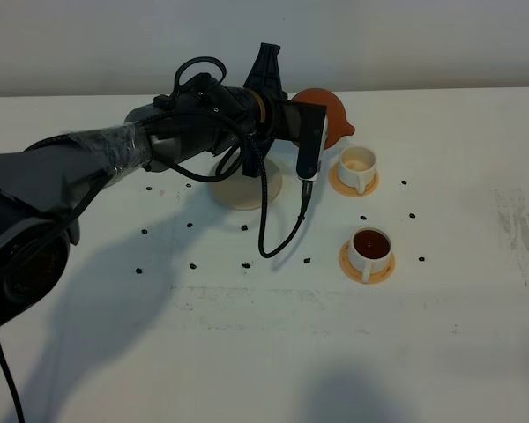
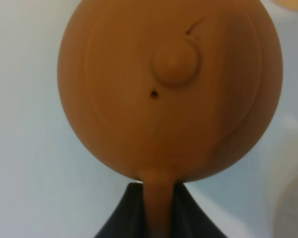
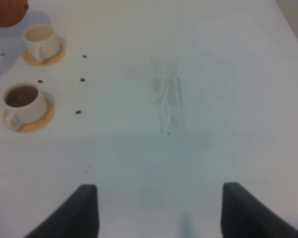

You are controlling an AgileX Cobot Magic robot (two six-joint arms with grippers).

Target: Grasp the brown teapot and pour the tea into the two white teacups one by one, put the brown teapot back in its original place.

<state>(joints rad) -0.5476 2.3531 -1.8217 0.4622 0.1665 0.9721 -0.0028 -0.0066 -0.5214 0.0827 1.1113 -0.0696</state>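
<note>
1. The left claw [image 2: 158, 208] is clamped on the side handle of the brown teapot [image 2: 169, 89]; a dark finger [image 2: 121, 218] lies against each side of the handle.
2. In the left wrist view, the teapot's knobbed lid [image 2: 175, 62] faces the camera, with a small vent hole just beside the knob.
3. In the high view, the teapot [image 1: 332, 115] is off its cream saucer [image 1: 238, 196] and sits near the far white teacup [image 1: 357, 163], with its short spout pointing toward that cup.
4. The left arm [image 1: 185, 132] and a looping black cable [image 1: 264, 211] partly cover the saucer.
5. The far teacup stands on an orange-tan coaster [image 1: 337, 183]. Its inside looks pale, and whether it holds tea cannot be told.
6. The near white teacup [image 1: 370, 247] stands on a second coaster [image 1: 346, 263] and holds dark brown tea.
7. The right claw [image 3: 159, 213] hangs over a bare part of the white table [image 1: 441, 335] with its fingers wide apart and nothing between them. It is well apart from both teacups.
8. Small black specks [image 1: 308, 260] are scattered on the table around the saucer and coasters.
</note>
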